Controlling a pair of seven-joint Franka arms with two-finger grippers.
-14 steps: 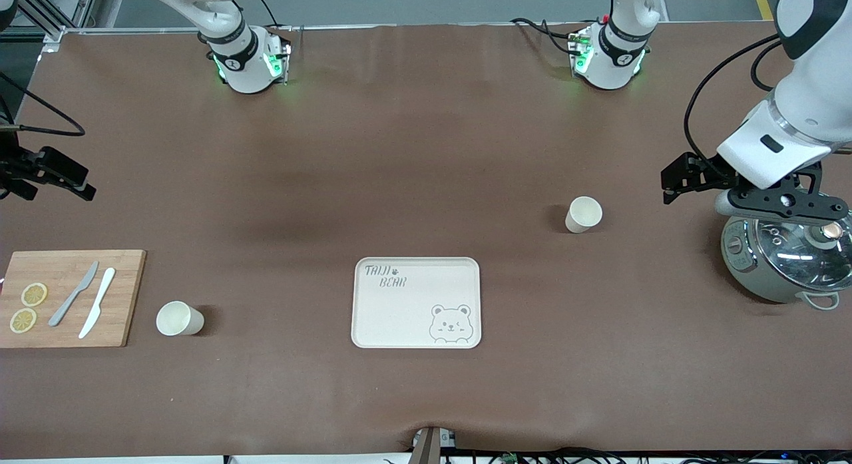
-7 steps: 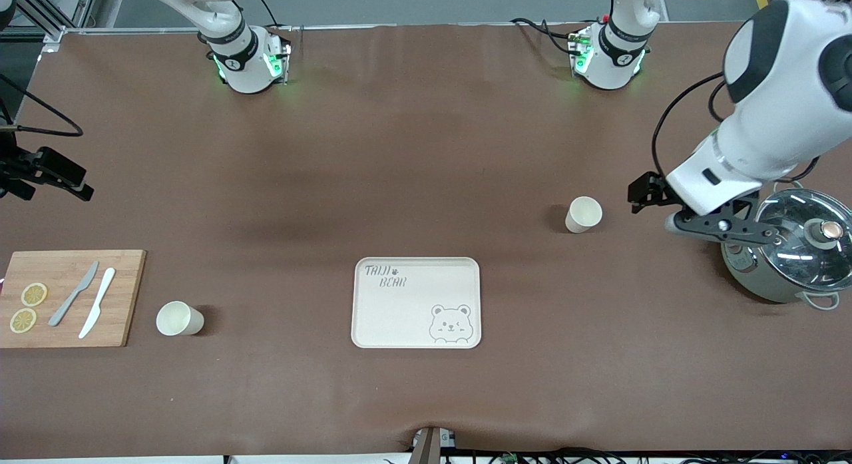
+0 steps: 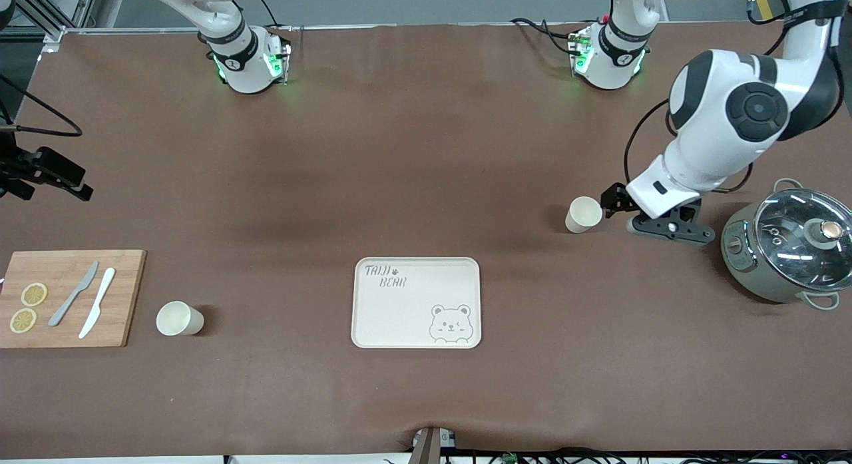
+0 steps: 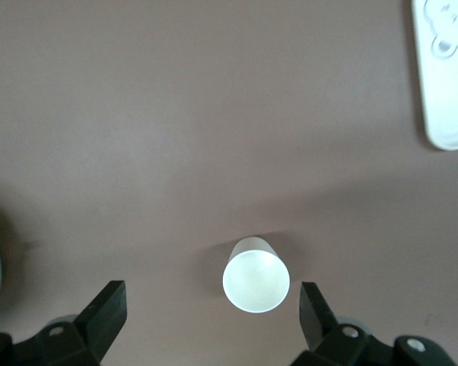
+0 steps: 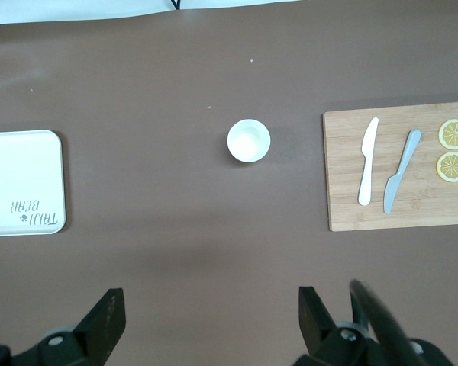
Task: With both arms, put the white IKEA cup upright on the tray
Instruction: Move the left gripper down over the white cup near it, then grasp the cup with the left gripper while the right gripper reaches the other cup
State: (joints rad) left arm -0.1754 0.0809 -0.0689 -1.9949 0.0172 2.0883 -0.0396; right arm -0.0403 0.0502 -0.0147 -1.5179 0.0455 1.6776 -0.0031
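Observation:
The cream tray point(image 3: 413, 317) with the bear drawing lies near the front camera; it also shows in the left wrist view point(image 4: 450, 99) and the right wrist view point(image 5: 19, 168). One white cup point(image 3: 584, 214) stands mouth up, farther from the front camera than the tray, toward the left arm's end. My left gripper point(image 3: 671, 234) is open and empty in the air beside it; this cup point(image 4: 256, 280) sits just ahead of its fingers point(image 4: 210, 293). A second white cup point(image 3: 178, 318) point(image 5: 249, 140) stands beside the cutting board. My right gripper point(image 3: 40, 178) point(image 5: 210, 297) waits open, held high.
A bamboo cutting board point(image 3: 123, 297) with two knives and two lemon slices lies at the right arm's end; it also shows in the right wrist view point(image 5: 343, 206). A grey pot with a glass lid point(image 3: 795, 247) stands at the left arm's end, close to the left arm.
My left arm has swung down from over the pot toward the cup near the left arm's end. The right arm, both cups and the tray have not moved.

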